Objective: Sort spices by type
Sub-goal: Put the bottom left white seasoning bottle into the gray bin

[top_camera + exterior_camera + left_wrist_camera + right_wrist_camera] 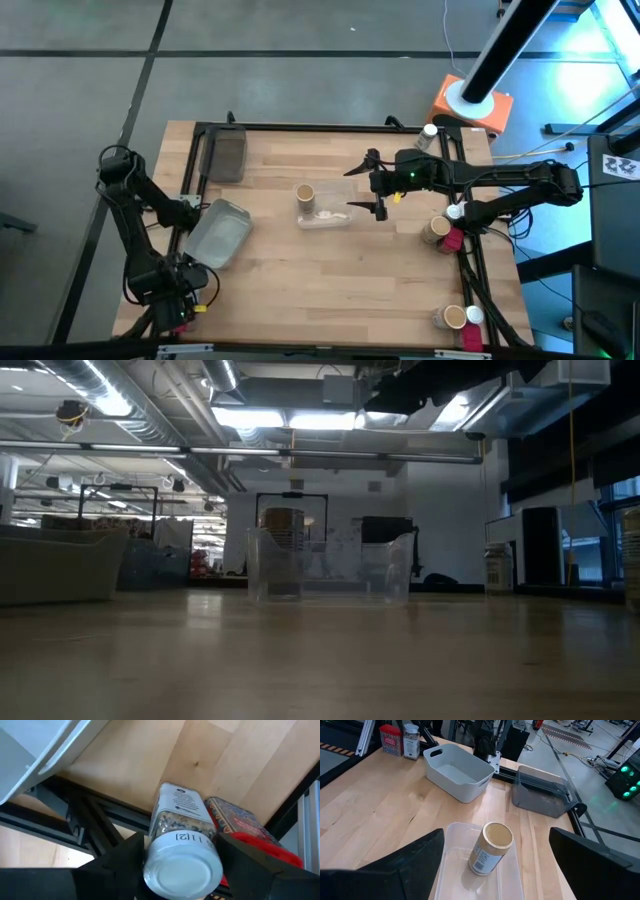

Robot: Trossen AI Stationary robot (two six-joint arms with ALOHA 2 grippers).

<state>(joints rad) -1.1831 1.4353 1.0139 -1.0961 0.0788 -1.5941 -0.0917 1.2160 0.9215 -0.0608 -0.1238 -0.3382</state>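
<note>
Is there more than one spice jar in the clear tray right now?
No, the right wrist view shows a single tan jar standing in the clear tray.
</note>
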